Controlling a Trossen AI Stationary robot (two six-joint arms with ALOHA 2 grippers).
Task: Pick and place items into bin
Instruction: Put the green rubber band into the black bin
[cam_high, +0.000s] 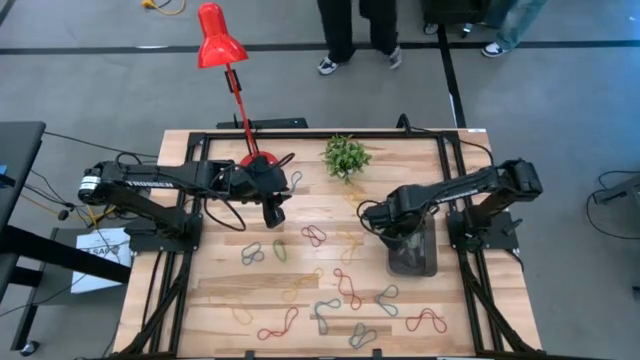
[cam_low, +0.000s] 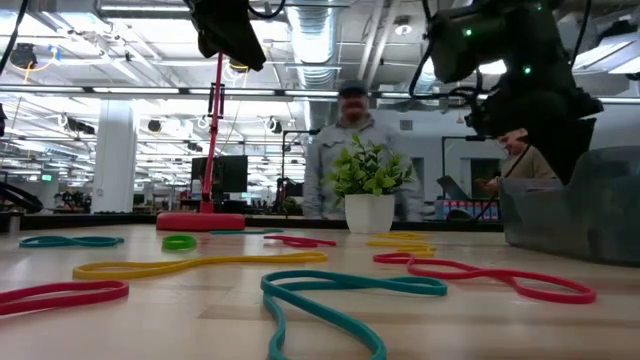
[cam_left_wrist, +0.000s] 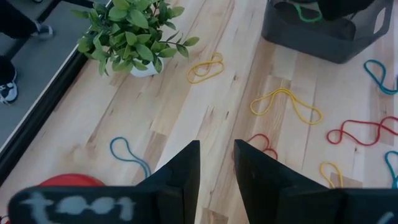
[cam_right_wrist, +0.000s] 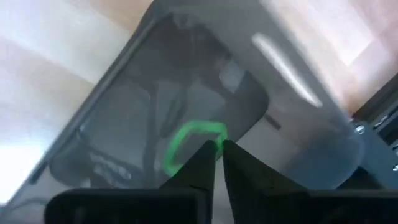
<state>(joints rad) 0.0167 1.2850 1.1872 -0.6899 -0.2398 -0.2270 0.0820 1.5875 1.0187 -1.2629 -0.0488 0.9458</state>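
Right pincer (cam_right_wrist: 217, 151) nearly closed, pinching green loop (cam_right_wrist: 189, 144) over bin (cam_right_wrist: 292, 155).

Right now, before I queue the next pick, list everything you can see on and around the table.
Thin twisted rubber-band loops: over a dozen; red, yellow, green, grey-blue, pink; scattered on the light wooden table.
Green loop: one, hanging from the right gripper inside the bin.
Dark grey see-through rectangular bin: one, on the right of the table.
Red desk lamp: one, base at the far left of the table.
Small green potted plant: one, far middle.
People: at least two, standing beyond the table.
Left gripper: open, above the table near the lamp base.
Right gripper: shut on the green loop, over the bin.
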